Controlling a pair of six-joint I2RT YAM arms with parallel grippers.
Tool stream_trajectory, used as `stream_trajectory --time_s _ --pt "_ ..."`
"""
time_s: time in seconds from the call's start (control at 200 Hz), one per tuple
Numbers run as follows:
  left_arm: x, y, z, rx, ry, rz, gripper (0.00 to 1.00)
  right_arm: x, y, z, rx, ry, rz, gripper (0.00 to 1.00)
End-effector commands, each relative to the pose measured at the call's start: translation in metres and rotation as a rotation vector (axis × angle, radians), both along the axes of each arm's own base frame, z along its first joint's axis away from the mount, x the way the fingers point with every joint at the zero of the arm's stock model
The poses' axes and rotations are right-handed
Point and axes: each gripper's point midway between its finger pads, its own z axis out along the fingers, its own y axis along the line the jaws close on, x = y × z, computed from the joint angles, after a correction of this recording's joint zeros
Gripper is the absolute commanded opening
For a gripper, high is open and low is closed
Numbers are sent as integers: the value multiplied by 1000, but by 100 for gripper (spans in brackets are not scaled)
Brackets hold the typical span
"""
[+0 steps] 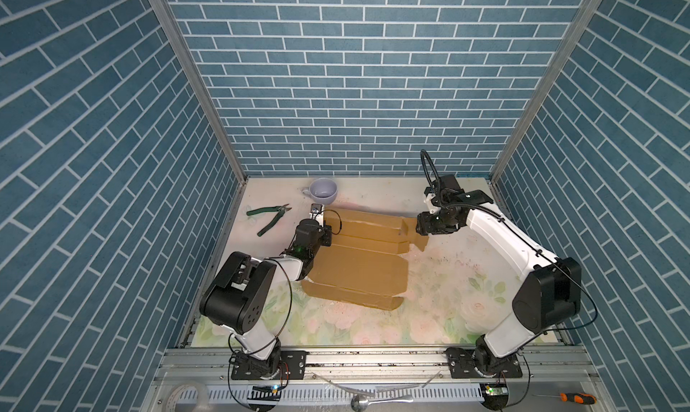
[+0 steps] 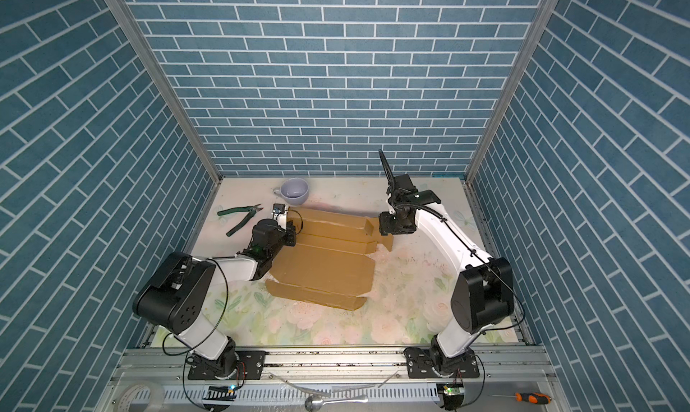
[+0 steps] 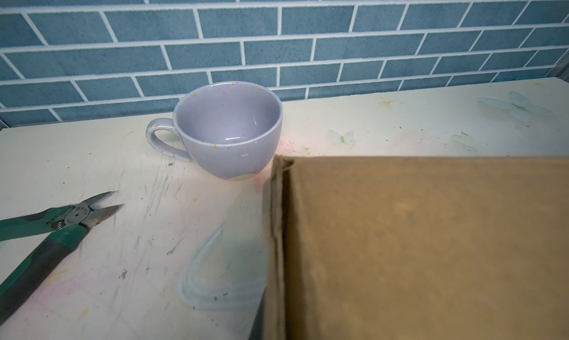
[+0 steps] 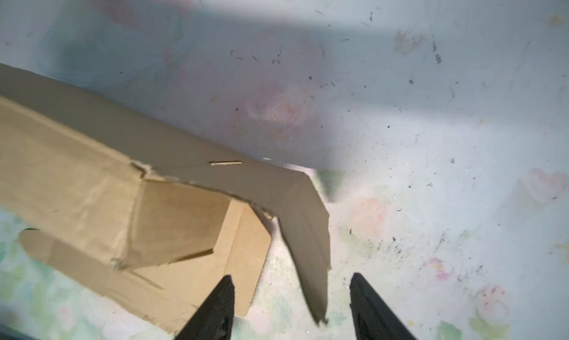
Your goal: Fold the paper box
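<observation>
Plainly, in both top views the paper box lies mid-counter, its near panels flat and its far strips partly raised along their creases. It looks light, stiff between folds and springy at them. I judge it best taken by a free flap edge close to a crease, with the sheet kept from sliding on the counter. The left arm lies low across the box's left side, forearm stretched toward the far wall. The left claw sits at the far-left corner, near the lilac cup and the green cutters. The right arm rises from the near right, elbow high, wrist bent leftward so the right claw meets the far-right corner flap.

In the left wrist view a raised wall of the paper box stands close before the camera, its layered edge running straight toward the claw. The fingers are hidden, yet the claw is closed down narrow, and I judge it pinched on that edge. The lilac cup stands just beyond, apart from the box.

In the right wrist view the right claw stands partly apart. The tip of a darker, upturned flap sits between its fingers, touching neither that I can see. The cut edges look ragged, so a hard tug may tear them.
</observation>
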Motion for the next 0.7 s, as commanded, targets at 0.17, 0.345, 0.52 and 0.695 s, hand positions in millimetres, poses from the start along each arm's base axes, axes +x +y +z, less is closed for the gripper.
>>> stream_trajectory --time_s 0.17,0.345,0.52,0.695 --pt "-2 0 -10 -16 27 3 0 -3 7 -13 -117 28 161 47" --pt "-3 3 -8 -15 19 26 0 -24 30 -12 14 107 196 22" --pt "-4 4 -8 -23 18 35 0 -39 44 -1 133 163 166 12" --pt "-2 0 -8 -46 18 33 0 -32 67 1 261 163 82 7"
